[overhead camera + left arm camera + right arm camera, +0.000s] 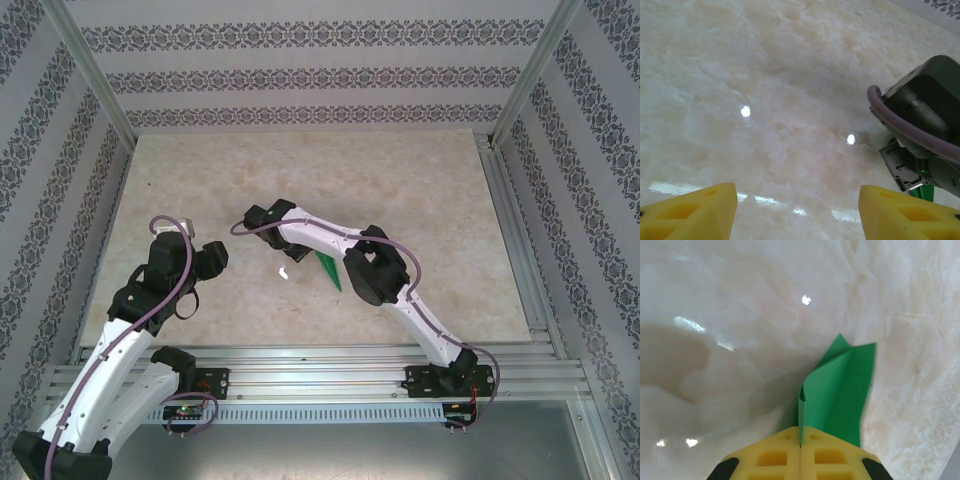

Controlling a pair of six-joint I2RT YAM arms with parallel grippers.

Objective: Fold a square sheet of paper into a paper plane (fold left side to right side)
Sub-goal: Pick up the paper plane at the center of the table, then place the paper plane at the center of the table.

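The bright-green sheet of paper (845,390) is folded into a narrow layered shape with a pointed far tip. My right gripper (800,432) is shut on its near end, and one layer stands up in a curl just past the yellow fingers. In the top view the paper (328,268) pokes out pointed from under the right arm (315,235), which hides that gripper's fingers. My left gripper (797,195) is open over bare table with nothing between its yellow fingers. It sits left of the paper (926,192) in the top view (212,258).
The marble-look table (420,190) is ringed by patterned walls and metal frame posts. An aluminium rail (330,365) runs along the near edge. A small white speck (284,272) lies between the two grippers. The right arm's wrist (925,115) stands close on the right of the left wrist view.
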